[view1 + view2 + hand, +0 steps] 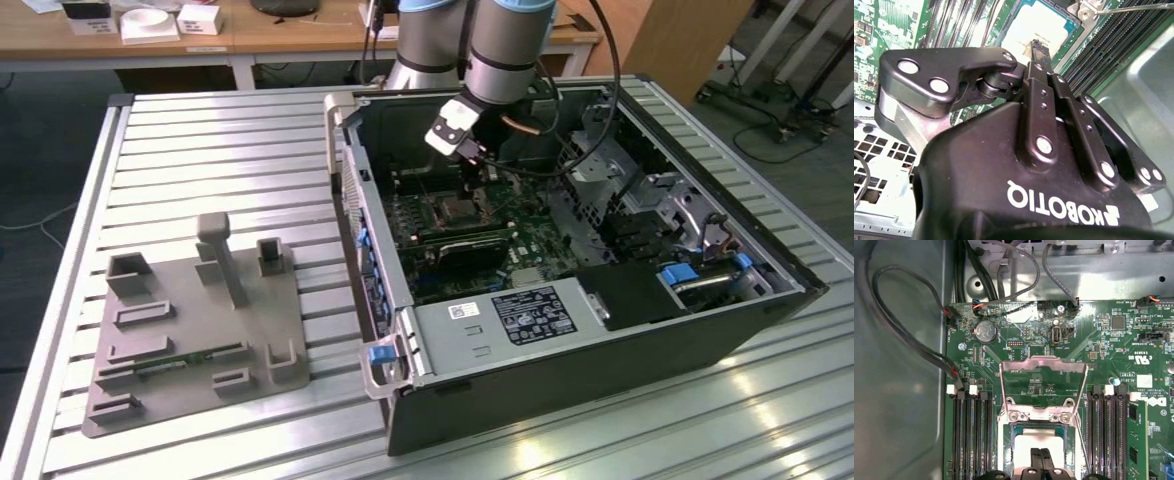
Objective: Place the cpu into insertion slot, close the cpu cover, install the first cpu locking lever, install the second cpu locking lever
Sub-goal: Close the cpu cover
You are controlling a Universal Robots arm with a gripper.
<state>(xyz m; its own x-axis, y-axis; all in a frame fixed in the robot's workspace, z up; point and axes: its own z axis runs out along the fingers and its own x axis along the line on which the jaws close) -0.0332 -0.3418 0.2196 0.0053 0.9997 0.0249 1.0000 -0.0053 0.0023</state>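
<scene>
A slatted metal tabletop (214, 150) carries an open computer case (601, 380) lying on its side, towards the exterior view's right. A grey fixture (200, 320) sits on the tabletop well apart from it, on the exterior view's left. The arm (507, 50) reaches down into the case over the green board (1114, 340).

Amid that board, between two banks of long black memory slots (971, 430), lies the insertion slot (1069, 440), which also appears in the exterior view (454, 212). The cpu cover (1043, 361) is swung open, tilted back off the slot on its hinge, so the board shows through its window. A thin lever (1081, 435) runs along one side of the slot, not latched down.

The cpu (1024, 450) lies flat inside the slot, its pale metal top facing up; the second wrist view shows it too (1026, 27).

The end effector (1040, 452) hangs directly over the cpu. Its fingers (1044, 95) are drawn together with nothing between them in both wrist views. The tips are at or just above the chip's top; contact cannot be told.
</scene>
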